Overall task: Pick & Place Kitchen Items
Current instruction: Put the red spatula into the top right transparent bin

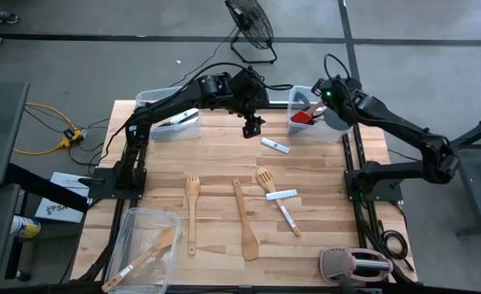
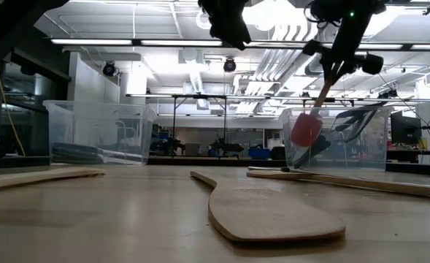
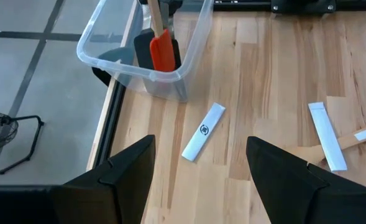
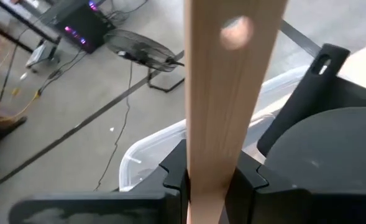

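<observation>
My right gripper (image 4: 210, 183) is over the clear far-right bin (image 1: 299, 126), shut on a red spatula (image 1: 305, 117) with a wooden handle. The red blade (image 2: 306, 129) points down inside the bin, beside a black spatula (image 3: 144, 48). My left gripper (image 1: 252, 128) hangs open above the table's far middle, over a white sleeve (image 3: 202, 130), touching nothing. A wooden spoon (image 1: 192, 212), a wooden turner (image 1: 244, 222) and a forked turner (image 1: 266, 181) lie flat on the table. My right gripper pinches the red spatula's wooden handle (image 4: 210, 168) between its two fingers, which lie across it. The handle's end with the hole (image 4: 235, 31) sticks out past the fingers. The spatula hangs tilted below the gripper, blade down in the bin; whether the blade touches the bin does not show.
A clear bin (image 1: 171, 114) at the far left holds a knife. Another clear bin (image 1: 134, 224) at the near left holds a wooden spoon. A pink-and-grey toaster (image 1: 354, 265) stands at the near right edge. A second white sleeve (image 1: 281, 194) lies by the forked turner.
</observation>
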Motion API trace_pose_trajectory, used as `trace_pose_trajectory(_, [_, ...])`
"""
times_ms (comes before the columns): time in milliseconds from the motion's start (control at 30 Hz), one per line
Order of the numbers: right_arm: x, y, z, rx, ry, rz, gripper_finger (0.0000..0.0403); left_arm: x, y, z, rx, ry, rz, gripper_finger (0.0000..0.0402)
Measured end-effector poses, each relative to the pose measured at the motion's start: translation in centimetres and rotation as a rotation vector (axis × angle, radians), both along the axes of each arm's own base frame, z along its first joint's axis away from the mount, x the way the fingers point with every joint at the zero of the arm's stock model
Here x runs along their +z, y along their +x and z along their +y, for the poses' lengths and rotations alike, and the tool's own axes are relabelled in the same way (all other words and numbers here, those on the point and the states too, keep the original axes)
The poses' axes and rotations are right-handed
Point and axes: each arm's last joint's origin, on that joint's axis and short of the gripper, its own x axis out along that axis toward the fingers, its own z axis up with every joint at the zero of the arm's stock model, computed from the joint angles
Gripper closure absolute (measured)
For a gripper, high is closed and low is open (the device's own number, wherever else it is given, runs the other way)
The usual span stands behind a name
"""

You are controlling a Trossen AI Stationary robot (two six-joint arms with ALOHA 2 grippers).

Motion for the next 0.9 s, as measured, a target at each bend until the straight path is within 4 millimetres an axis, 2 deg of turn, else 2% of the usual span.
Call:
trace_pose_trajectory(567, [-2.3,-0.3,-2.7,-0.236,0.079,-0.116,0.0344,-0.1,-0.1,0.0,-0.004,-0.003,0.008,0.0153])
trace_pose_trajectory(900, [-1.9,-0.4,-2.4,-0.166,0.079,-0.065,0.0307,-0.1,-0.1,0.0,-0.004,-0.003,0.008,0.0153])
